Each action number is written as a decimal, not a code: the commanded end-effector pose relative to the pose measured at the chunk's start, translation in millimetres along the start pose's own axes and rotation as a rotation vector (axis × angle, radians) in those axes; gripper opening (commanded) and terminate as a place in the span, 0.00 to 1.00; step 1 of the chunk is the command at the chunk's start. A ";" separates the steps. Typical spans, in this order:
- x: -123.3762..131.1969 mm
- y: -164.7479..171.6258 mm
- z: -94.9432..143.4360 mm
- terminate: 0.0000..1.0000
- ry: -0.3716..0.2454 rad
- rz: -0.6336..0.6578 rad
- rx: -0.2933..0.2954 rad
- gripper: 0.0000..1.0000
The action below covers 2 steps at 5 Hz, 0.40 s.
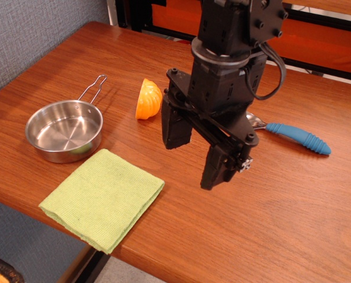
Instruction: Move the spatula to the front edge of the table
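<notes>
The spatula (293, 134) is laid flat on the wood-grain table (293, 224), ribbed blue handle pointed right, shiny metal bowl partly hidden behind the black end effector (196, 154), whose fingers are spread wide, empty.

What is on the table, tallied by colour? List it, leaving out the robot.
Silver: 1, the pan
Orange: 1, the orange piece
Green: 1, the folded cloth
Blue with metal bowl: 1, the spatula
Total: 4 things on the table

We see the cloth (102, 199) before the pan (64, 130), the orange (149, 99) and spatula (293, 134) to the pan's right, all on the counter (281, 224).
</notes>
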<state>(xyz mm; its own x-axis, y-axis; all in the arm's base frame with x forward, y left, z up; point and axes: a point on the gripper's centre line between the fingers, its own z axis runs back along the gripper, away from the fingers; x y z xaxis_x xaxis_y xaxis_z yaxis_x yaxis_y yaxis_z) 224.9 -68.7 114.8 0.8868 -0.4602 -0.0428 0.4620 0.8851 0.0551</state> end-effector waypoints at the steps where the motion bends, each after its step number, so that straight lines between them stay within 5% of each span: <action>1: 0.0 0.0 0.0 0.00 0.000 0.000 0.000 1.00; 2: 11.1 -5.7 0.8 0.00 -0.012 0.040 0.004 1.00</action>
<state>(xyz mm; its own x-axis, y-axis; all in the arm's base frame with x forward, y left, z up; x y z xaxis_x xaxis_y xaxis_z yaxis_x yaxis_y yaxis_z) 226.3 -78.3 105.4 0.9103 -0.4082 -0.0681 0.4119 0.9096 0.0541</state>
